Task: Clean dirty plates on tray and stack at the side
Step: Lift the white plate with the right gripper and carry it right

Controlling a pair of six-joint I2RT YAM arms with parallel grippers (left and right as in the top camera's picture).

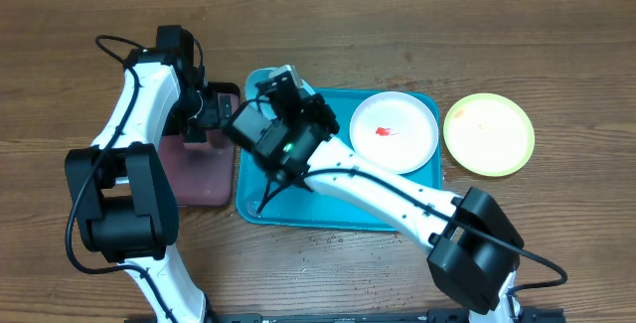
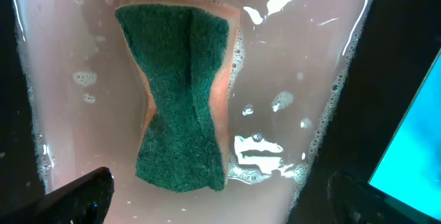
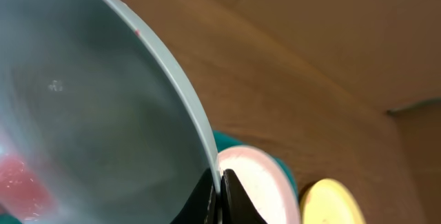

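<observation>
Plastic, thin and wet: the blue plate [image 3: 103, 100] looks light, stiff and slippery. The right gripper [image 3: 219, 186] pinches its rim, the only real purchase, tilting it over the tray's [image 1: 427, 174] left end. The left gripper [image 2: 220, 200] hangs wide apart, empty, above the sponge [image 2: 182, 93]. The white plate [image 1: 395, 129] sits on the tray, the yellow-green plate [image 1: 488, 134] just off it.

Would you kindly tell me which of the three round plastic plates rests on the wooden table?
The yellow-green plate, beside the turquoise plastic tray. The red-smeared white plate lies in that tray; the right gripper holds the light blue plate.
</observation>
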